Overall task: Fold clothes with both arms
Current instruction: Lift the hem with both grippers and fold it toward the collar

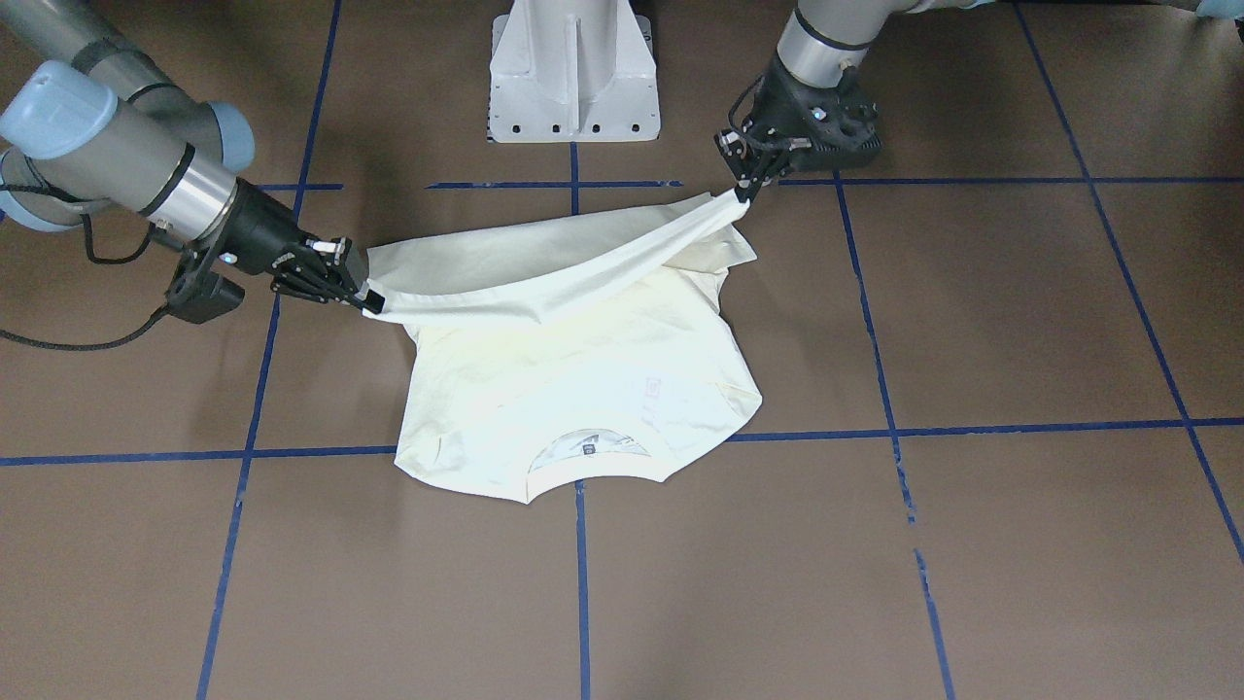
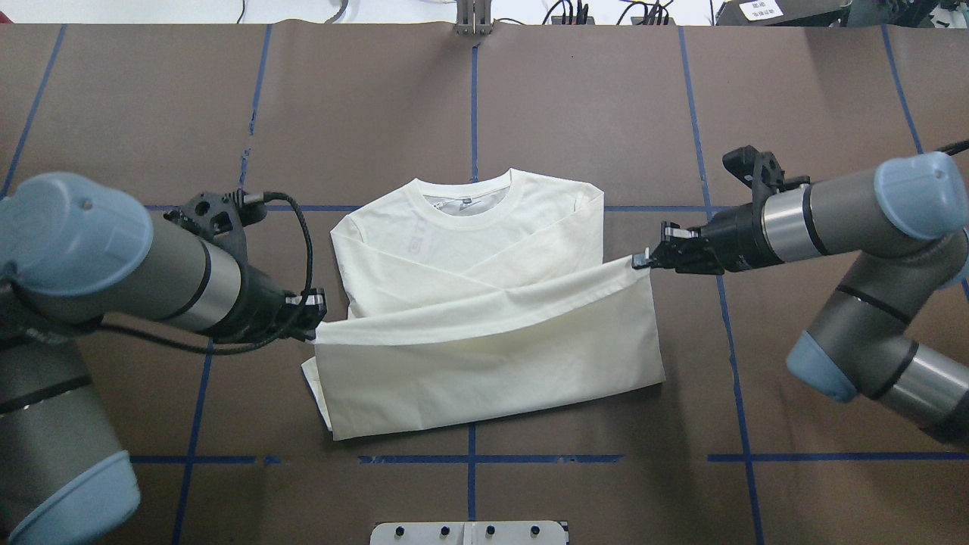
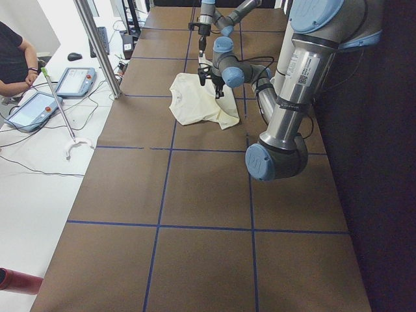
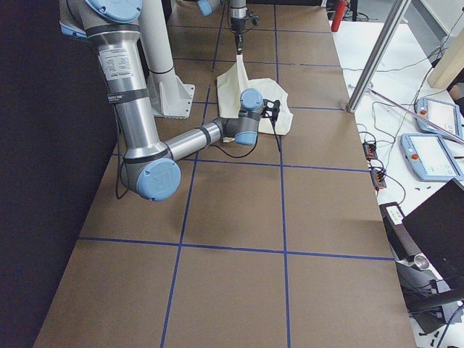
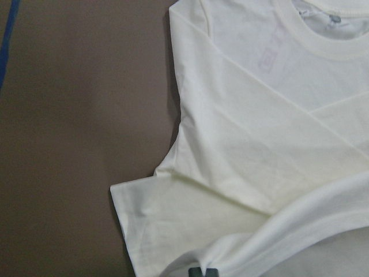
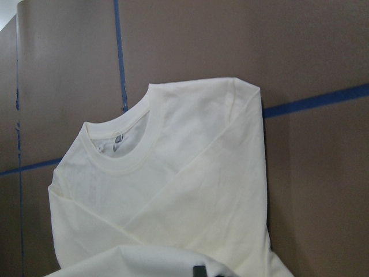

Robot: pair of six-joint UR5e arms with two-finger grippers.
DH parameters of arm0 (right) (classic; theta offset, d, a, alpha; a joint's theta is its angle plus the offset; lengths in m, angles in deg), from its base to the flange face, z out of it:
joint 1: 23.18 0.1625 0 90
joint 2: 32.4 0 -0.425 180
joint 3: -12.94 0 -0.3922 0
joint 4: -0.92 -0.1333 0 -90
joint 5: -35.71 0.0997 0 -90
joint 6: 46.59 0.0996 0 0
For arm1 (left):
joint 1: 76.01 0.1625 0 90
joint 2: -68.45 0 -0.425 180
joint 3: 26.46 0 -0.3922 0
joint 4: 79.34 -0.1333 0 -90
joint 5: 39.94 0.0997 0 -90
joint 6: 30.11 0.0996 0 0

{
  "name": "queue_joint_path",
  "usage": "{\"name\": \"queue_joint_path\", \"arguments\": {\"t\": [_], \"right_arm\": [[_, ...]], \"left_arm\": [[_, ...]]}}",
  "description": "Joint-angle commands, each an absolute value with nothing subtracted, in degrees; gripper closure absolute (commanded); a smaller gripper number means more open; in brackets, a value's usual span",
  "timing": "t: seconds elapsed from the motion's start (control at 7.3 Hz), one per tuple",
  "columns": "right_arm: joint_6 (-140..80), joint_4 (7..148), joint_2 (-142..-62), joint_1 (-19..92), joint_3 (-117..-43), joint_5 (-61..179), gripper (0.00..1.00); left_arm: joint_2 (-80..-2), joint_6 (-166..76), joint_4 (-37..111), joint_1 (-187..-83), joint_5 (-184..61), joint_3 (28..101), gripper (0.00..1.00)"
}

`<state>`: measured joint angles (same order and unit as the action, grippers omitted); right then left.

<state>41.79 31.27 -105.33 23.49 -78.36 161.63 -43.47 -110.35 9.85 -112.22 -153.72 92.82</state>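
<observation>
The cream-white T-shirt (image 2: 469, 250) lies plain side up on the brown table, collar (image 2: 468, 206) away from the robot and sleeves folded across the body. No cat print shows. My left gripper (image 2: 316, 318) is shut on one hem corner and my right gripper (image 2: 640, 261) on the other. The hem edge hangs stretched between them above the table. In the front-facing view the left gripper (image 1: 743, 190) is on the right and the right gripper (image 1: 369, 297) on the left, with the shirt (image 1: 583, 379) between. Both wrist views show the shirt (image 5: 259, 144) (image 6: 173, 190) below.
The white pedestal base (image 1: 573, 73) stands at the robot's edge of the table. Blue tape lines (image 2: 472, 106) grid the brown surface. An operator (image 3: 13, 62) and teach pendants (image 3: 75, 81) (image 4: 435, 156) are beyond the table's far side.
</observation>
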Motion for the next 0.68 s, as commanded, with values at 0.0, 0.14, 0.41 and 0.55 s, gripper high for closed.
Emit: {"name": "queue_joint_path", "arguments": {"t": [0.0,0.14,0.41,0.55], "right_arm": [[41.2,31.3,-100.0,26.3,-69.7,161.3,1.0],[40.3,31.3,-98.5,26.7,-66.9,161.2,1.0],[40.6,31.3,-94.9,26.7,-62.8,161.1,1.0],[40.5,33.4,-93.6,26.8,-62.5,161.1,1.0]], "left_arm": [[-44.8,-105.5,10.6,-116.7,-153.8,85.4,1.0],[-46.2,-103.9,10.7,-117.9,-153.8,81.6,1.0],[-49.1,-104.0,15.4,-118.8,-153.7,74.2,1.0],[-51.0,-104.3,17.3,-119.2,-153.7,70.1,1.0]]}}
